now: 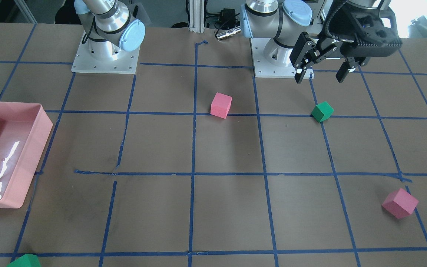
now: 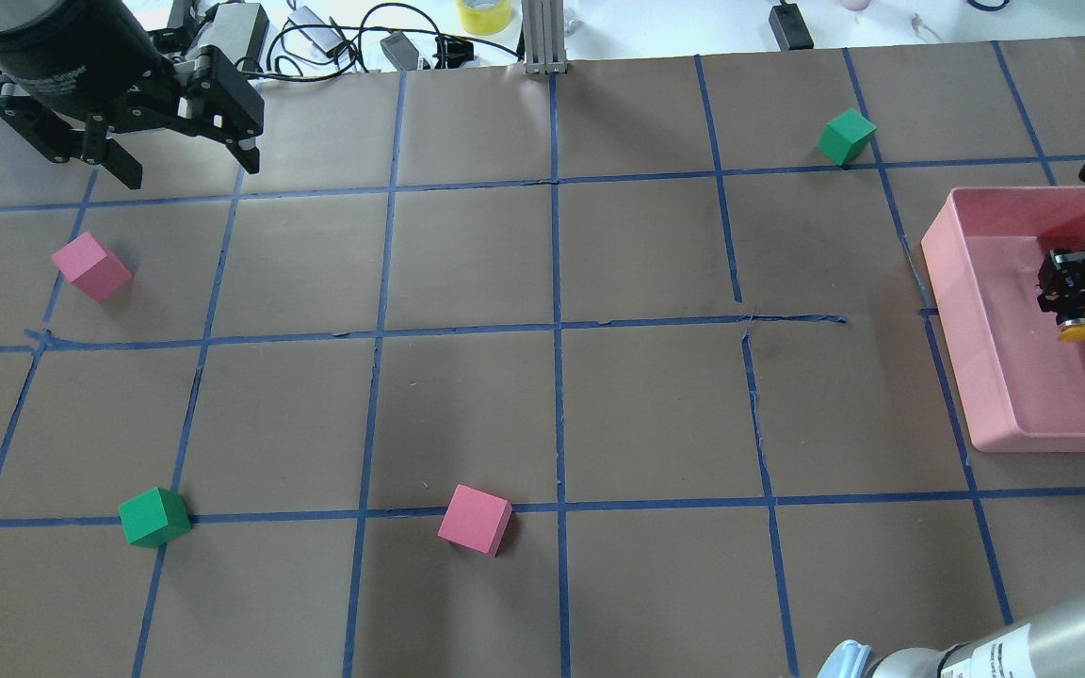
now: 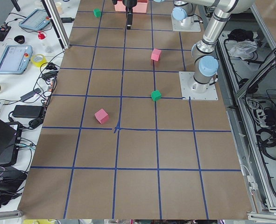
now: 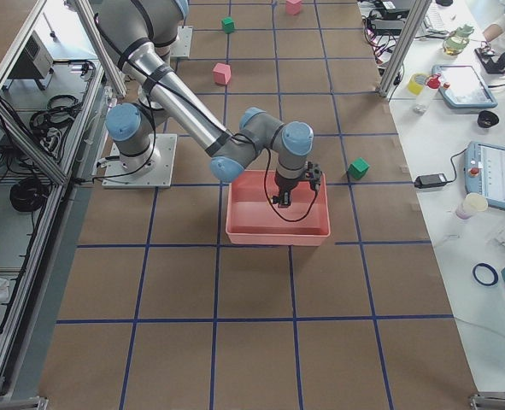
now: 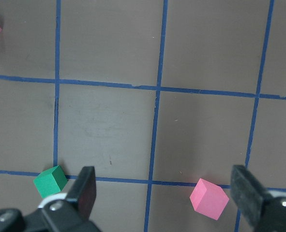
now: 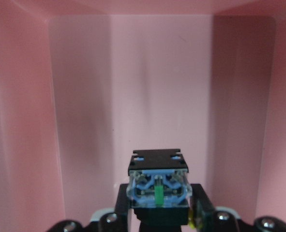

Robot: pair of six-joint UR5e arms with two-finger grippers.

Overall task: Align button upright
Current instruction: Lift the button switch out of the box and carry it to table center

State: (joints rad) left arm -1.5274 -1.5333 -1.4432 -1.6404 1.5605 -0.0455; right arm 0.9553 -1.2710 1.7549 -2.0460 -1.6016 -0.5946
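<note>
Right gripper is clamped on the button, over the pink tray at 3 o'clock of the table in the overhead view. The yellow cap sticks out toward 6 o'clock there, so the button reads as lying sideways, not upright. The right wrist view shows its base end between the fingers (clear-blue face toward the lens). Can't tell if it touches the tray floor.

Left gripper is at 10 o'clock, jaws spread wide, holding nothing, hanging above the table (pink cube at its 6 o'clock, not relevant).

Step, my read: grasp done, uprighting not yet done.

Next move calls for:
- rotating the wrist until the cap points up
- lowering until the base sits flat on the tray floor
- letting go slowly (narrow base, likely to tip if a finger drags it)
</note>
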